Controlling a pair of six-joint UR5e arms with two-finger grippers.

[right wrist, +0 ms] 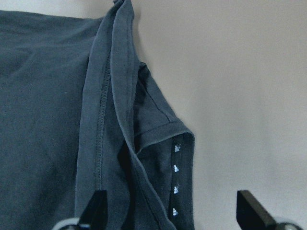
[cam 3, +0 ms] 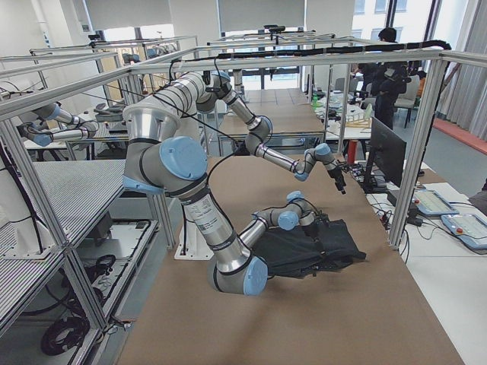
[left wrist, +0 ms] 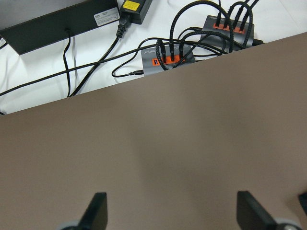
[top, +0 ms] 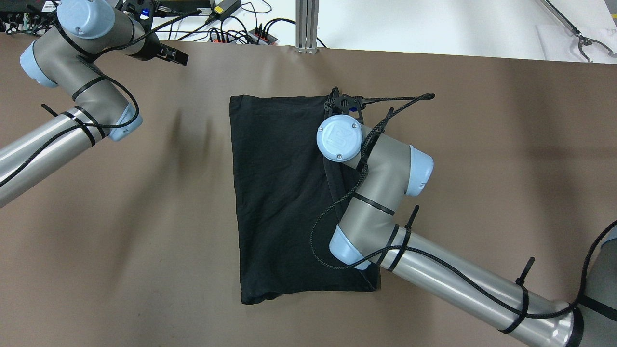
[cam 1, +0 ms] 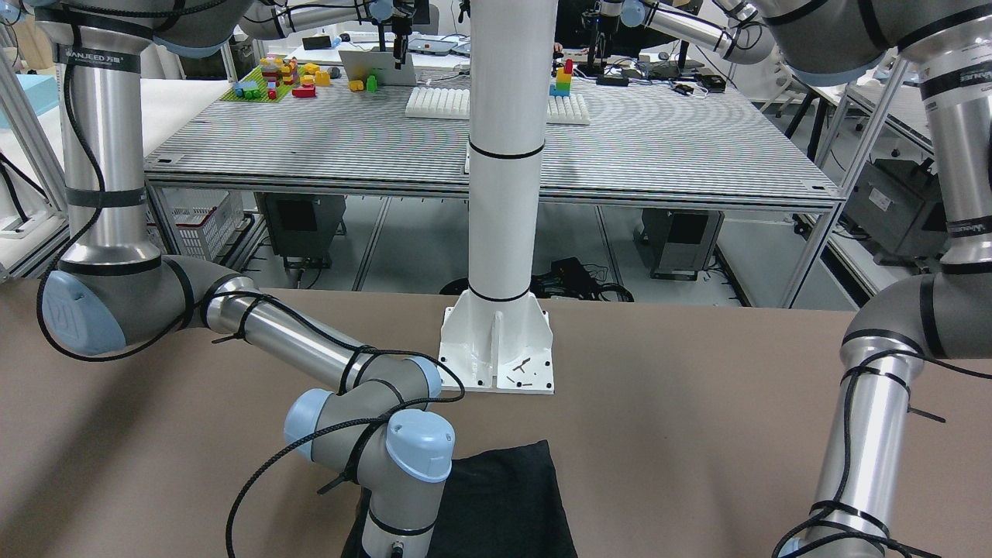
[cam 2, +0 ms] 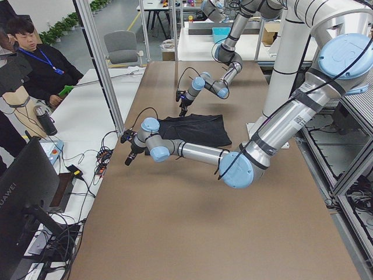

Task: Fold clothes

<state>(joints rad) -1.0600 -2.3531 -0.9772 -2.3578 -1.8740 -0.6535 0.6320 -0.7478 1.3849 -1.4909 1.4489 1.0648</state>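
**Q:** Where are the black clothes (top: 279,193) located?

**A:** They are laid flat at the middle of the bench (top: 144,241), with a layer folded over along one long side.

**Q:** How are the fingers set?

**A:** Those of the right gripper (right wrist: 172,211) are spread wide over a hemmed corner, with nothing gripped. Those of the left gripper (left wrist: 172,211) are spread wide over bare bench near the cables (left wrist: 192,43), and nothing is held.

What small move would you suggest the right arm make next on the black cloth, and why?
Probably lower the right gripper and close it on the hem of the black cloth: its fingers stand open astride that raised edge at the cloth's corner, gripping nothing yet, while the left gripper hangs open over the table.
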